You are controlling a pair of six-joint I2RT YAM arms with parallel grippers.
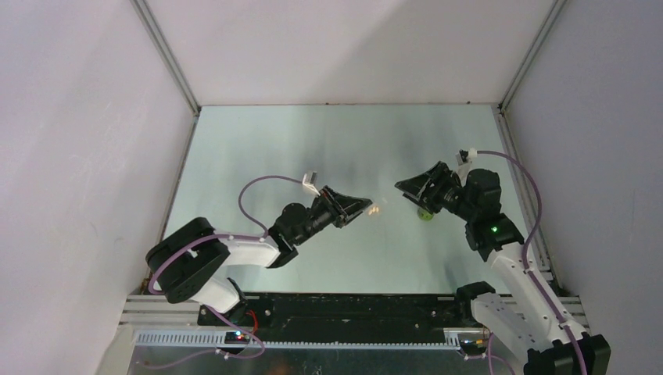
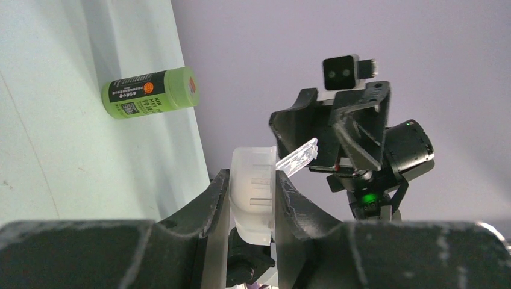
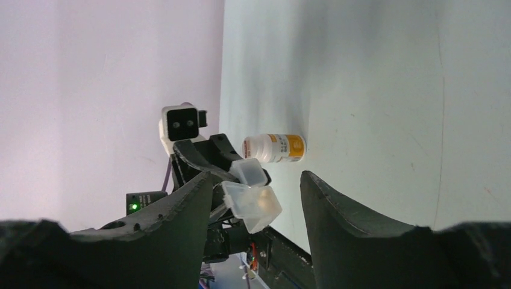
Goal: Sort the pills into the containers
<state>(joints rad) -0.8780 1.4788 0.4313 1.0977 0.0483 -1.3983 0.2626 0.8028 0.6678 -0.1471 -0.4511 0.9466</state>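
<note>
My left gripper (image 1: 361,206) (image 2: 252,177) is shut on the small translucent pill box (image 2: 253,192) and holds it above the table. One clear lid (image 2: 298,158) of the box stands open. In the right wrist view the pill box (image 3: 252,205) hangs between my right fingers without touching them, and something tan shows inside one compartment. My right gripper (image 1: 403,186) (image 3: 256,174) is open and empty, facing the left gripper a short gap away.
A green bottle (image 2: 150,91) stands on the table, partly under the right gripper in the top view (image 1: 426,216). A white bottle with an orange label (image 3: 275,147) stands on the table beyond the left gripper. Grey walls enclose the table (image 1: 313,141).
</note>
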